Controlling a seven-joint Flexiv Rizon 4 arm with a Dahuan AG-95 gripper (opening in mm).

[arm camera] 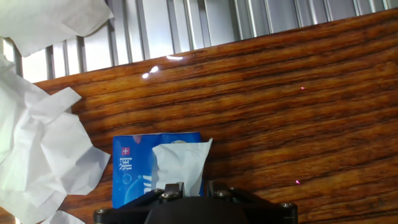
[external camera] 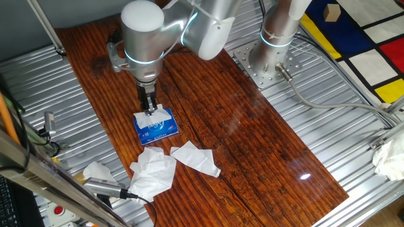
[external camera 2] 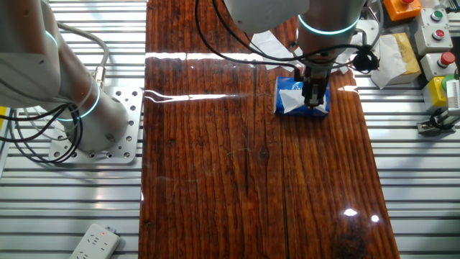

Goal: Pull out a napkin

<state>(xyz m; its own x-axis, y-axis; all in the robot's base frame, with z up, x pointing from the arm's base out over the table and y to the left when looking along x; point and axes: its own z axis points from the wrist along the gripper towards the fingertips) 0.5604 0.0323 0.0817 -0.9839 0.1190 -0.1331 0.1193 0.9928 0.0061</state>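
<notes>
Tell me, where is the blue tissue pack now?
In one fixed view the blue tissue pack lies on the wooden table, directly under the gripper, with loose crumpled tissues just in front of it.

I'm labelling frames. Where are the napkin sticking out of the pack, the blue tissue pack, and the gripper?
napkin [arm camera: 180, 163]: hand view, sheet's middle.
blue tissue pack [external camera: 158, 128]: one fixed view, printed top.
gripper [external camera 2: 314, 101]: the other fixed view, between fingertips.
</notes>
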